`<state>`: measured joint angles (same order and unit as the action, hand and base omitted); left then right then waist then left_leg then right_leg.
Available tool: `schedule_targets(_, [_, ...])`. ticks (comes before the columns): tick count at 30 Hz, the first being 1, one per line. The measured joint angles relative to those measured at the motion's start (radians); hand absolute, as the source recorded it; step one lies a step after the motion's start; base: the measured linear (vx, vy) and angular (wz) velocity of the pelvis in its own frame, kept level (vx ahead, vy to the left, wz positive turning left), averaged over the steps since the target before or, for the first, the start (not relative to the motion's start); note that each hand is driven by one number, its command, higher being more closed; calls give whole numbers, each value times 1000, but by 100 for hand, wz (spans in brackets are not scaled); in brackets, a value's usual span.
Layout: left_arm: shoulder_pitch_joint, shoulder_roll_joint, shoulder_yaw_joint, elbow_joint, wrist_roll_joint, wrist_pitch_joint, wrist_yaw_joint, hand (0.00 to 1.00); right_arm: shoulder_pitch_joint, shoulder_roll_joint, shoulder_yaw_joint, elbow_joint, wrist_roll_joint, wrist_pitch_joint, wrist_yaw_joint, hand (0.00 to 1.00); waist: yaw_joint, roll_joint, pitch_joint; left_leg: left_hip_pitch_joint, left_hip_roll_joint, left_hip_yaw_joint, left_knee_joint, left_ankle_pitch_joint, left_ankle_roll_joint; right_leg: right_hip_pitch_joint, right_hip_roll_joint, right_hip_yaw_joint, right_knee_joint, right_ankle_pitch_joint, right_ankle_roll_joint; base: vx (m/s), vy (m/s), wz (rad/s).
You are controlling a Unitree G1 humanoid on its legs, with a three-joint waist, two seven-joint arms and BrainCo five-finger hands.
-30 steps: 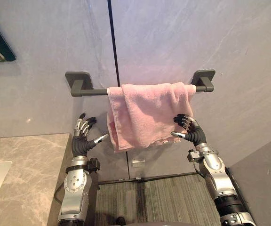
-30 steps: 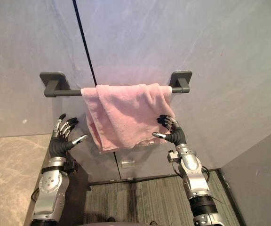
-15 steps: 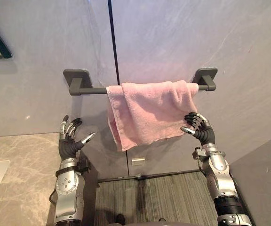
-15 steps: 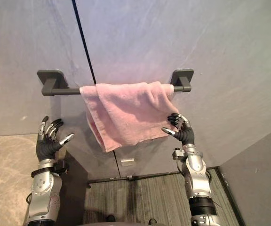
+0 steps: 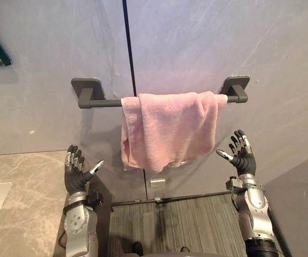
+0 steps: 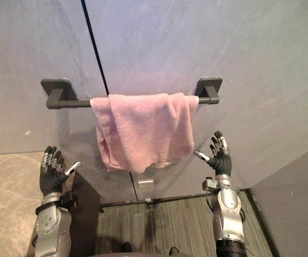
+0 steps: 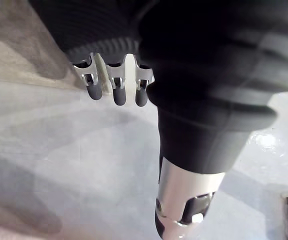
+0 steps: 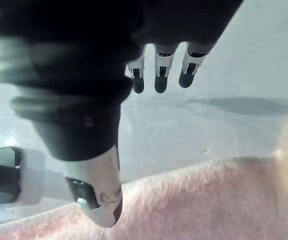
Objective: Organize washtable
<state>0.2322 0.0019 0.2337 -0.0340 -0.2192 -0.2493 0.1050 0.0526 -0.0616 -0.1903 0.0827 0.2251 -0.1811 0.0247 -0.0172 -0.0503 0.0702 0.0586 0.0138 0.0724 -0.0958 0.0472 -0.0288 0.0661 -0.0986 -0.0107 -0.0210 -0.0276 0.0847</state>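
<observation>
Pink terry towel (image 5: 167, 128), draped over dark bar (image 5: 100, 101)

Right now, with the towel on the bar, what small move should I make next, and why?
Probably lower both hands away from the wall. The towel hangs over the bar on its own, and the left hand and right hand are open, each apart from it on either side. Its bottom edge is uneven, but nothing looks about to slip.
</observation>
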Motion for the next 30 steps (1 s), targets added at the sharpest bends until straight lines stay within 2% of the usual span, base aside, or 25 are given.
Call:
schedule_targets(5, [39,-20,-28,19,-6,0,-18,0,86,23,1,-28,-3,-6,0,0,2,0,0,0,0,0,0,0,0,1,-1,0,1,0,0,0,0,0])
schedule_targets(12, [84,-33,-97,136,-6,7,-41,0,191,45,32,7,-45,-7,0,0,2,0,0,8,3,3,-2,0,0,1,-5,-1,16,-8,4,0,0,0])
schedule_targets(20, [93,-27,-185,371,-3,22,-43,0,221,57,163,278,-128,-5,0,0,4,6,-4,12,6,11,-1,0,-1,8,-6,-10,18,-13,5,-7,-5,2])
schedule_targets(30, [68,0,-206,666,78,48,-26,0,209,53,169,550,-228,5,-28,0,5,10,-3,13,6,14,-1,-1,-1,10,-5,-9,15,-13,4,0,0,0])
